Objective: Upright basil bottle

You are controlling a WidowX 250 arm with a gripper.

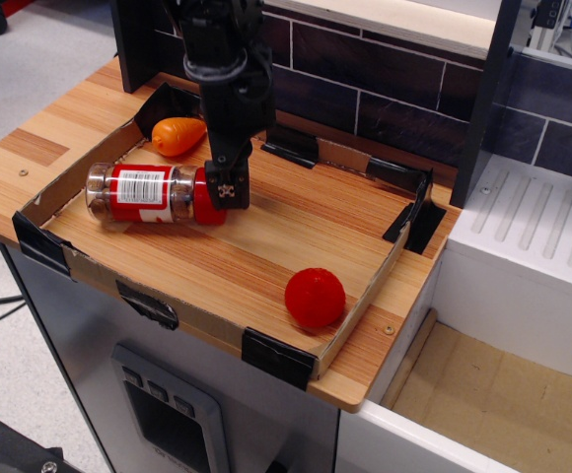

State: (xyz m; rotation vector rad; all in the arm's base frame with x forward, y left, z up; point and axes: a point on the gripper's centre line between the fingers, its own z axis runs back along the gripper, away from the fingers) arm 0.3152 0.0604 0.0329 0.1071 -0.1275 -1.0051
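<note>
The basil bottle (pixel 143 193) lies on its side at the left of the shallow cardboard tray (pixel 207 321), with its clear base to the left and its red cap to the right. It has a red-and-white label and brownish contents. My black gripper (pixel 225 185) points down and is low at the cap end, and it hides the right part of the cap. One finger (pixel 231 188) shows in front of the cap; the other is hidden. I cannot tell whether the jaws are closed on the cap.
An orange carrot-shaped toy (pixel 178 135) lies at the tray's back left corner, just behind the gripper. A red ball (pixel 315 297) sits near the tray's front right edge. A dark brick wall (pixel 385 79) stands behind and a white unit (pixel 533 256) stands to the right.
</note>
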